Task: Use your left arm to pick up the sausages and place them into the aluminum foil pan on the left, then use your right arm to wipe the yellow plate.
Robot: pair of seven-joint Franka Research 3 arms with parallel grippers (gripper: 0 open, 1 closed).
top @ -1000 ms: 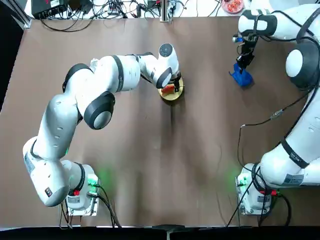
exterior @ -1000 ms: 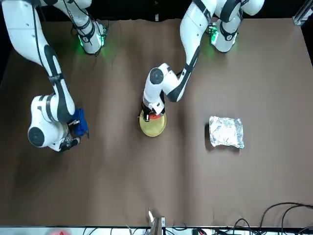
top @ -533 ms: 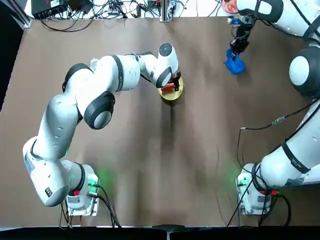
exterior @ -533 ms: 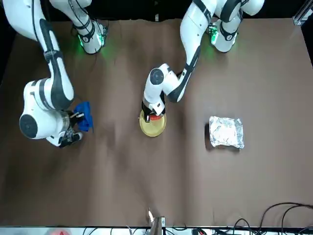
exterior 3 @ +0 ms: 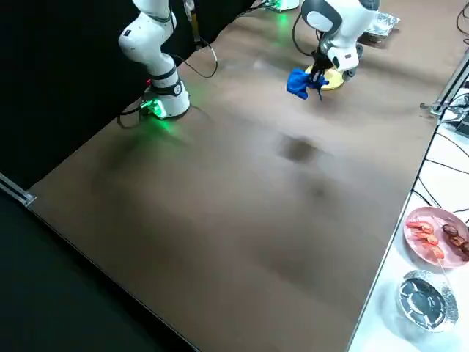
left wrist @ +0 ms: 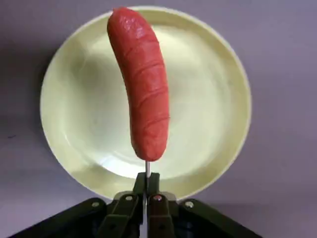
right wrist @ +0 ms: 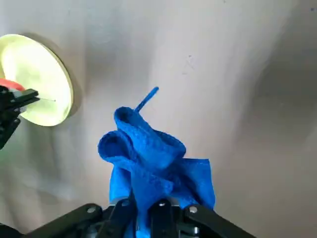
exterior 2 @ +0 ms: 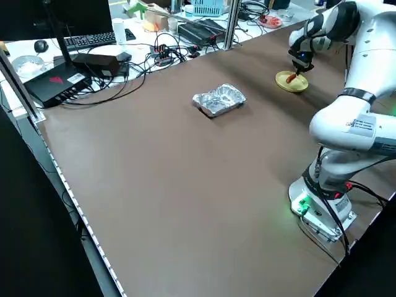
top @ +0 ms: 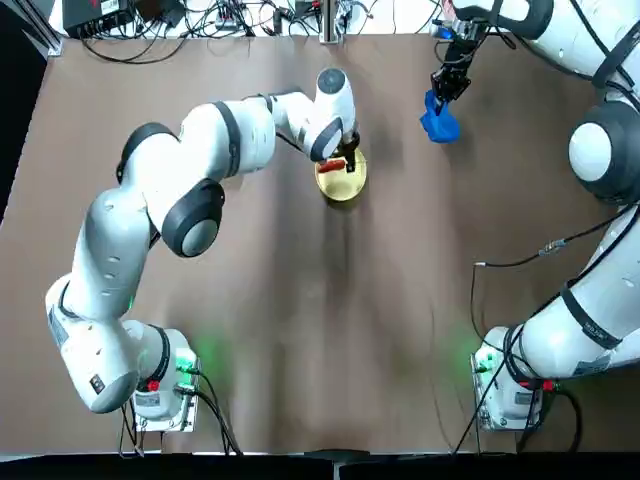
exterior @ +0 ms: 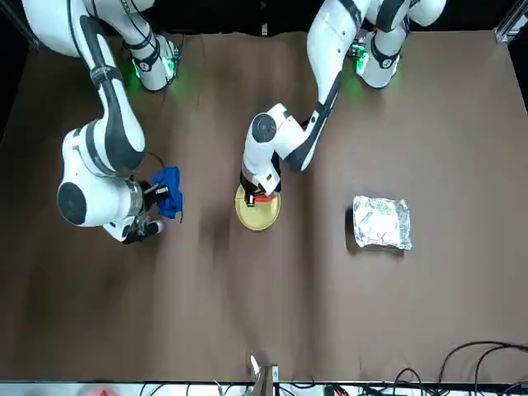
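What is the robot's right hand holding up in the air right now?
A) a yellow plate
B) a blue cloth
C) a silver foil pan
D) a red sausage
B: the right gripper has its two fingers closed on the blue cloth, out to the side of the yellow plate.

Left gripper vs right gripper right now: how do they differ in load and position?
The left gripper holds a thin skewer with a red sausage on it; the right gripper holds a bunched blue cloth.
The left gripper is over the yellow plate; the right gripper is off to the plate's right, above bare table.
Shared: both are shut on what they carry.
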